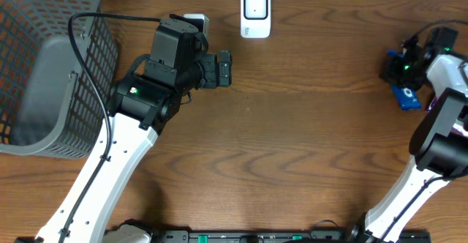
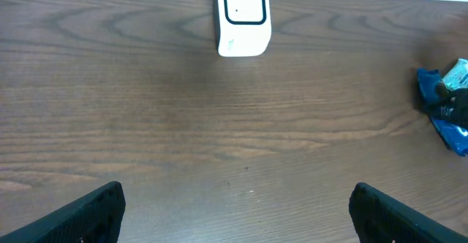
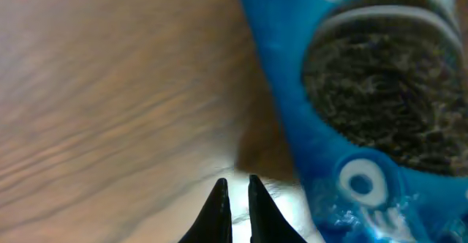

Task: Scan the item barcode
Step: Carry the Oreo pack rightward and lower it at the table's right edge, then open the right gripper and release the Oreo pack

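Beside the blue packet (image 3: 281, 104), right end effector (image 3: 237, 183) closed and empty; left end effector (image 2: 235, 195) at full spread, empty.

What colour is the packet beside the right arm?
The packet is blue; clearest in the right wrist view.

Arms well apart.
The left arm (image 1: 124, 137) at 9 o'clock, jaws spread wide; the right arm (image 1: 442, 148) at 3 o'clock, jaws closed (tips nearly touching).

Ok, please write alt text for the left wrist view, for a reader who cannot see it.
A white scanner stands at the far edge of a brown wooden table, top centre. A blue packet lies at the right edge, and the open left hand frames the bottom corners.
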Action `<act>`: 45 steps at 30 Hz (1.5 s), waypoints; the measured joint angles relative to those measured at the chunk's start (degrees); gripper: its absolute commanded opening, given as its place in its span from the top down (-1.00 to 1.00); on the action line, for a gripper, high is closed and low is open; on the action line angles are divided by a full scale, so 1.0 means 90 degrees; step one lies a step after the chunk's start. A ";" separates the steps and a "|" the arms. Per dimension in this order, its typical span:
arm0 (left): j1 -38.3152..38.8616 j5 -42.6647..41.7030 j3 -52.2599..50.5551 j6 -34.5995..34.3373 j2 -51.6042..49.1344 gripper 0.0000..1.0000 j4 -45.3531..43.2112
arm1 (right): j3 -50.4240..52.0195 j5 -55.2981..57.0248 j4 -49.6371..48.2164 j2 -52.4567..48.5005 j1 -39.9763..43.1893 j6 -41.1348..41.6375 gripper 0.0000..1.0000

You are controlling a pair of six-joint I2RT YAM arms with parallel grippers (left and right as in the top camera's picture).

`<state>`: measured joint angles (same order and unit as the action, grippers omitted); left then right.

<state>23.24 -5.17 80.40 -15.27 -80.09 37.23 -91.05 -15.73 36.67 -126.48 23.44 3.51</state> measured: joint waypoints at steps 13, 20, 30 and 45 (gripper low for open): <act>0.0000 0.0000 0.0000 0.0000 0.0000 -0.95 0.0002 | 0.0172 0.1909 -0.0874 0.0017 0.0182 0.0223 0.85; 0.0000 0.0000 0.0000 0.0002 0.0000 -0.96 0.0002 | 0.0180 0.2790 -0.0896 0.0019 0.0440 0.0248 0.71; 0.0000 0.0000 0.0000 0.0002 0.0000 -0.95 0.0002 | 0.0279 0.2239 -0.0860 0.1316 0.0257 0.0335 -0.99; 0.0000 0.0000 0.0000 0.0002 0.0000 -0.96 0.0000 | 0.0304 -0.0597 0.2093 0.4711 0.0019 0.0804 -0.99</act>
<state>23.24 -5.17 80.40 -15.25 -80.09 37.23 -88.31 -21.10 55.51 -84.07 23.62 10.74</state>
